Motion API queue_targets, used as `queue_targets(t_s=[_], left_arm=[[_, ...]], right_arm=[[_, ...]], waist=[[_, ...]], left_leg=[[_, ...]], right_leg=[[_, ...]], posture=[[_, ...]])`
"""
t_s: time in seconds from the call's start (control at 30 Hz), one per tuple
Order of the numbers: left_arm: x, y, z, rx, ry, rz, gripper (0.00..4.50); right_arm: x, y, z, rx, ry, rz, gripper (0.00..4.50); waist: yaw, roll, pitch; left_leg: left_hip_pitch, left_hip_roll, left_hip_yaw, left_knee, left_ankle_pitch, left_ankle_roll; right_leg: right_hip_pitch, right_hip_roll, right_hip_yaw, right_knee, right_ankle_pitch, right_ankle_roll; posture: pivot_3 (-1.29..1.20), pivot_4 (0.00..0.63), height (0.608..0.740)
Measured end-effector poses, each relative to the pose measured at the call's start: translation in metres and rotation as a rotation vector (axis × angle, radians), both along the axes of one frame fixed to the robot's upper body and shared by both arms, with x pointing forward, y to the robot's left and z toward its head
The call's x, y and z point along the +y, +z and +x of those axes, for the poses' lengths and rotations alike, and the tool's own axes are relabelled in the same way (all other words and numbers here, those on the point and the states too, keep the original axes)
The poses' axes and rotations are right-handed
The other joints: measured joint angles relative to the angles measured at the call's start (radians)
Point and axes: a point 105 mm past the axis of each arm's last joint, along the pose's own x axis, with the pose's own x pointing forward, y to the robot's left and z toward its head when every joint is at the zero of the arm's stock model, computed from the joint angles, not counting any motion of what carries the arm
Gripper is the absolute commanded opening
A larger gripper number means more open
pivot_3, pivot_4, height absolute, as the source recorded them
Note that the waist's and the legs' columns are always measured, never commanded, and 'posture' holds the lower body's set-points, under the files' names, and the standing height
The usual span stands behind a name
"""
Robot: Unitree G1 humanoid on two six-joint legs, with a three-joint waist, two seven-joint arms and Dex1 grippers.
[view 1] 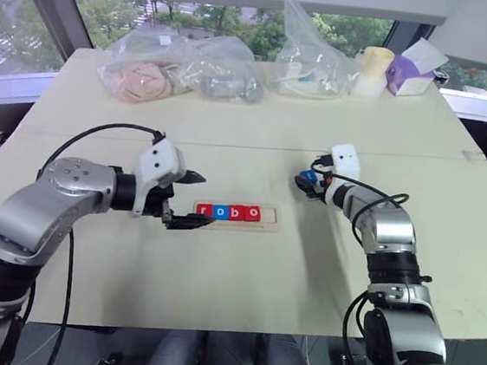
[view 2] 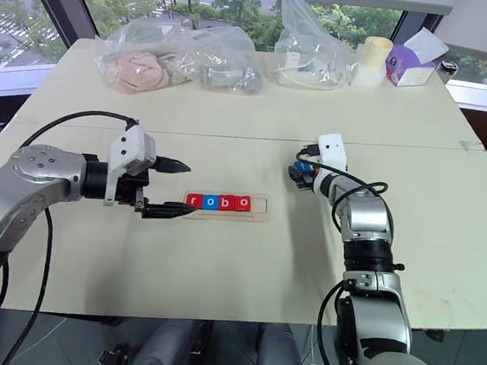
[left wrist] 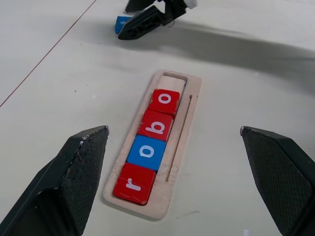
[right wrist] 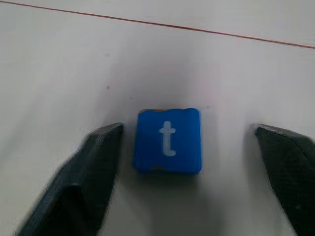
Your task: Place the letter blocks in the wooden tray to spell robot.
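left eye view: toward the bench's (view 1: 213,301) left side the left hand (view 1: 191,200) hovers spread wide and empty just off the wooden tray's (view 1: 267,223) left end. mid-bench, four letter blocks (left wrist: 150,145) read r, o, b, o, the rightmost space bare. rightward, the right hand (right wrist: 187,147) straddles the blue t block (right wrist: 168,140), fingers apart, not touching.

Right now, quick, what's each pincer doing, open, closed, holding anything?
Left pincer: open, empty, by the tray.
Right pincer: open, straddling the t block, not gripping it.
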Motion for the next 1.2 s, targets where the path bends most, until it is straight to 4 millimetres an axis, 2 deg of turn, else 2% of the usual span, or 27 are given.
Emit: queue_targets(t_s=[0.13,0.3,0.4,0.5,0.57,0.67,0.83,1.07,1.17,1.2], left_arm=[[0.004,-0.006,-0.001,0.024,0.021,0.006,4.5],[0.004,-0.008,-0.001,0.029,0.029,0.004,4.5],[0.002,-0.007,-0.002,0.025,0.024,0.001,4.5],[-0.002,-0.01,-0.005,0.032,0.01,-0.007,4.5],[-0.007,-0.014,-0.008,0.044,-0.009,-0.014,4.5],[-0.012,-0.02,-0.011,0.068,-0.025,-0.025,4.5],[-0.015,-0.022,-0.013,0.072,-0.045,-0.019,4.5],[-0.016,-0.022,-0.008,0.067,-0.059,-0.007,4.5],[-0.015,-0.023,-0.008,0.075,-0.058,-0.006,4.5],[-0.014,-0.024,-0.007,0.077,-0.058,-0.005,4.5]], right_arm=[[0.005,-0.001,0.001,-0.016,0.004,-0.004,1.2],[0.009,0.001,0.0,-0.028,0.011,-0.042,1.21],[0.008,0.006,-0.01,-0.049,-0.027,-0.032,1.21],[0.01,0.017,-0.031,-0.085,-0.06,-0.006,1.21],[0.01,0.02,-0.053,-0.063,-0.106,0.047,1.21],[0.007,0.012,-0.085,0.031,-0.182,0.107,1.21],[0.011,0.01,-0.121,0.138,-0.256,0.202,1.21],[0.028,0.0,-0.133,0.213,-0.287,0.27,1.21],[0.027,-0.002,-0.133,0.218,-0.302,0.274,1.21],[0.027,-0.002,-0.133,0.219,-0.304,0.275,2.25]], waist=[[0.0,0.0,0.0],[0.0,0.0,0.0],[0.001,0.0,0.0],[0.005,0.0,0.0],[0.007,0.001,0.0],[0.008,0.001,0.0],[0.004,0.002,-0.001],[0.004,0.002,-0.001],[0.005,0.002,-0.001],[0.004,0.002,-0.001]], left_leg=[[0.003,0.0,0.0,0.0,0.0,0.0],[0.003,0.0,0.0,-0.001,0.0,0.0],[0.002,0.0,0.0,-0.002,0.0,0.0],[0.0,0.0,-0.001,-0.002,0.0,0.0],[-0.001,0.0,-0.002,-0.002,0.0,0.0],[-0.001,0.0,-0.002,-0.001,0.0,0.0],[0.0,0.001,-0.002,-0.002,0.0,0.0],[-0.001,0.001,-0.002,-0.002,0.0,0.0],[-0.001,0.0,-0.002,-0.002,0.0,0.0],[-0.001,0.0,-0.002,-0.002,0.0,0.0]], right_leg=[[0.002,0.0,0.0,0.0,0.0,-0.001],[0.002,0.0,0.0,0.0,0.0,-0.001],[0.001,0.0,0.0,0.0,0.0,0.0],[-0.001,0.0,0.0,0.0,0.0,0.0],[-0.002,0.0,0.0,0.0,0.0,0.0],[-0.002,0.0,0.0,0.0,-0.002,-0.003],[-0.002,0.0,0.0,0.0,-0.002,-0.004],[-0.002,0.0,0.0,0.0,-0.002,-0.004],[-0.002,0.0,0.0,-0.001,-0.002,-0.004],[-0.003,0.0,0.0,-0.001,-0.002,-0.004]], posture=[[0.0,0.15,0.74],[0.0,0.15,0.74],[0.0,0.15,0.74],[0.0,0.15,0.74],[0.0,0.15,0.74],[0.0,0.15,0.74],[0.0,0.15,0.74],[0.0,0.15,0.74],[0.0,0.15,0.74],[0.0,0.15,0.74]])
